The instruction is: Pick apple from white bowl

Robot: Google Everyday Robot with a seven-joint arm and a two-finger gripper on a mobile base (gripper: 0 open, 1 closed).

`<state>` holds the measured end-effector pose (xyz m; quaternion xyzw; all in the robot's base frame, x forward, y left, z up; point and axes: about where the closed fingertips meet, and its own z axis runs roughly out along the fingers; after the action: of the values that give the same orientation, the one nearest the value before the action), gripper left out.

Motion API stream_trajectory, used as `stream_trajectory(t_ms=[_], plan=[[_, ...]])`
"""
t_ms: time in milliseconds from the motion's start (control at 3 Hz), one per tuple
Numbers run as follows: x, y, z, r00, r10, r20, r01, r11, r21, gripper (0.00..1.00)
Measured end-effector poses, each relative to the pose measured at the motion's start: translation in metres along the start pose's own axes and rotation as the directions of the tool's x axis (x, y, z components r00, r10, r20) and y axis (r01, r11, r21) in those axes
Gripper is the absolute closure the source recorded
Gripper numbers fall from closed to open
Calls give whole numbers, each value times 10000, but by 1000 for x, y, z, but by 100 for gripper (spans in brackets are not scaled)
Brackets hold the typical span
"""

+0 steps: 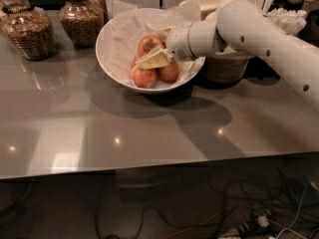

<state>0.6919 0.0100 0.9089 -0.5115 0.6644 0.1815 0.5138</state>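
Observation:
The white bowl (115, 44), wide and lined with crinkled white paper, sits at the back middle of the grey table. It holds four red-yellow apples: one on top (148, 44), one at the left partly hidden under it, one at the front (144, 77) and one at the right (170, 72). My gripper (159, 46) reaches into the bowl from the right, over the apples. Its cream fingers (154, 60) are spread apart, one low by the top apple and one near the bowl's far rim. The top apple lies just left of the gap between them. I hold nothing.
Two glass jars of brown food (27, 31) (81, 16) stand at the back left. A stack of beige paper bowls (224, 66) is right behind the white bowl, under my arm. Cutlery and bottles stand at the back right. The table's front edge (149, 166) runs across, with cables on the floor below.

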Motion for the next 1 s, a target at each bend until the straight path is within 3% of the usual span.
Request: stream_trajectory(t_ms=[333, 1000], plan=[[2, 0, 5, 10000, 41, -8, -41, 9999, -118, 50], [-9, 1, -3, 9999, -148, 88, 149, 9998, -108, 97]])
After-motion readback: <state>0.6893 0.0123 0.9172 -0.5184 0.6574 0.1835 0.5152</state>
